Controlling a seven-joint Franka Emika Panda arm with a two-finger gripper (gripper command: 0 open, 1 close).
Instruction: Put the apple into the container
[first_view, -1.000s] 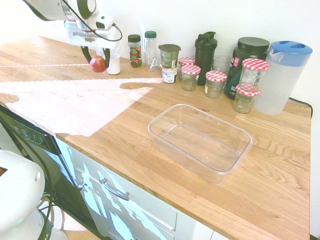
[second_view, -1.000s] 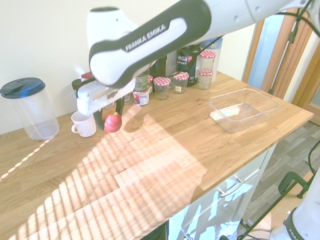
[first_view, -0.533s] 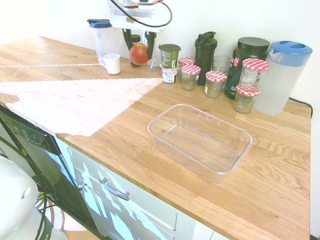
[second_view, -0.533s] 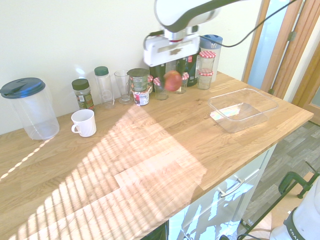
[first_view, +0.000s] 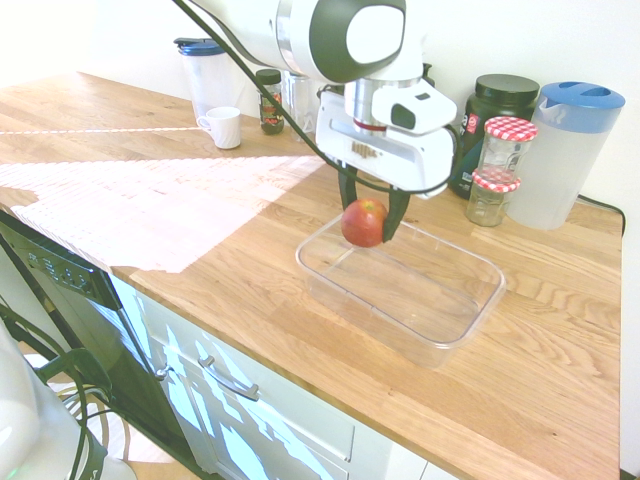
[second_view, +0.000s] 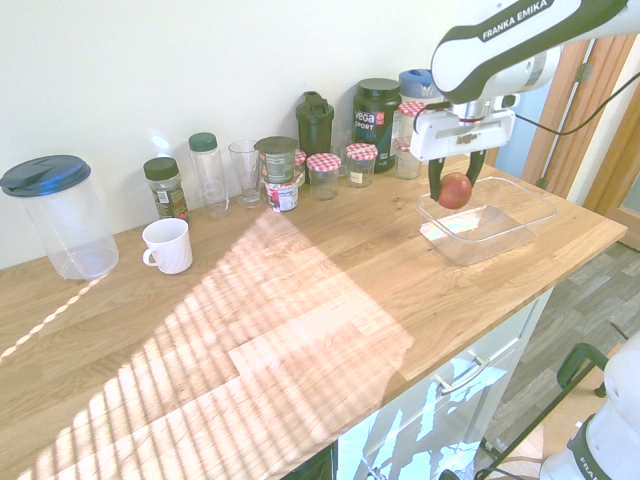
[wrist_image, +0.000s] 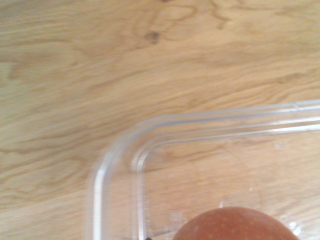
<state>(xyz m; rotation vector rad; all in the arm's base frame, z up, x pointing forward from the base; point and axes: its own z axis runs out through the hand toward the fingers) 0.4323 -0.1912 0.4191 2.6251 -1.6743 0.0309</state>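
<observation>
A red apple (first_view: 364, 222) is grasped in the gripper (first_view: 368, 218) and held over the tub (first_view: 455, 325) near its ten o'clock corner.

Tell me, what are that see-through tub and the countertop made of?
The tub looks like thin clear plastic, glossy: the wood grain shows through its walls, and its rim catches the light. The countertop looks like wood with a smooth finish: joined planks with visible grain and knots, though a wood-look surface cannot be ruled out.
</observation>
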